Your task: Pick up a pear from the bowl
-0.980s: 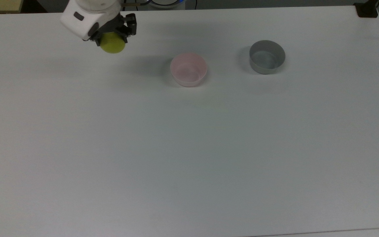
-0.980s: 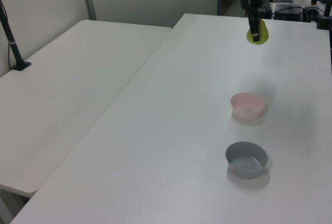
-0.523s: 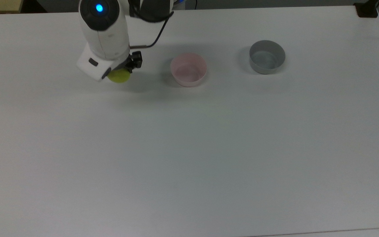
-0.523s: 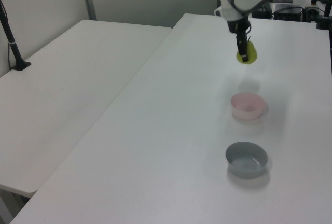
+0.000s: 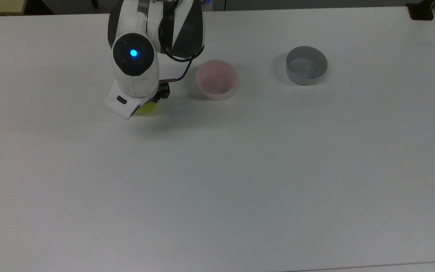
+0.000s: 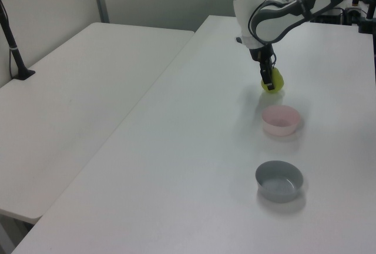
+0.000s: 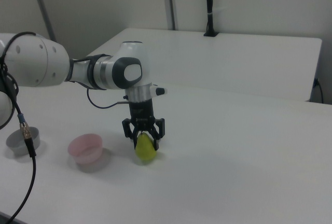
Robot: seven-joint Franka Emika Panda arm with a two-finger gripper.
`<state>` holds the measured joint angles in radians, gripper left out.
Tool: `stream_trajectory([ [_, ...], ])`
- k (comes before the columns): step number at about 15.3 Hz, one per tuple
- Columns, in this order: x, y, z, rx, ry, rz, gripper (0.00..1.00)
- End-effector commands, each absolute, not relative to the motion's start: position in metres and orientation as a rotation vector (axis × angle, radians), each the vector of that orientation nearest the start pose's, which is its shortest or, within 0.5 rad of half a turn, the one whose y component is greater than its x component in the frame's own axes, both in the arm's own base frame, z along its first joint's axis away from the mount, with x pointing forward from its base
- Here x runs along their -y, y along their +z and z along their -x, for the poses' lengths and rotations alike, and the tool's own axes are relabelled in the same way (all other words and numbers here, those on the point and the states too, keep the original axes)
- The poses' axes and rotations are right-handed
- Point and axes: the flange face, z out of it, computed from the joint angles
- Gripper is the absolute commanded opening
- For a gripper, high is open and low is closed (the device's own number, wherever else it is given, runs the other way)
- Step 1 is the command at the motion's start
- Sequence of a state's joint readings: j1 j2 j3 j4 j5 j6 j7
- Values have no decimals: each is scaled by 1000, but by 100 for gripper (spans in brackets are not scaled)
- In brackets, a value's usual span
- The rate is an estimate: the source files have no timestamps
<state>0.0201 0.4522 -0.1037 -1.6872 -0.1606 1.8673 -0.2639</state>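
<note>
The pear (image 7: 146,149) was held clamped in the hand (image 7: 144,137), low over the counter (image 5: 240,170), at the bowl's (image 5: 216,79) 9 o'clock in the top view; a loosened clamp could let it roll away.

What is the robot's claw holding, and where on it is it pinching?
The gripper holds the pear, pinched by the sides around its wider middle; the rounder bottom hangs just above the table, beside the pink bowl.

White arm (image 7: 36,66), grey joints, blue light, black claw (image 7: 144,133).
</note>
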Motion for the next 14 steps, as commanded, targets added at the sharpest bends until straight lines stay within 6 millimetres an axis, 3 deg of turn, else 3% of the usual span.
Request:
stream_trajectory([
  [1,57,320,-640,402,466,3256,98],
  [3,57,325,-641,401,452,3260,100],
  [5,59,343,-642,392,405,3269,100],
  [8,62,420,-633,343,222,3287,100],
  [10,62,481,-617,209,83,3304,100],
  [12,60,524,-598,22,39,3304,100],
  [14,56,560,-577,-10,14,3284,100],
])
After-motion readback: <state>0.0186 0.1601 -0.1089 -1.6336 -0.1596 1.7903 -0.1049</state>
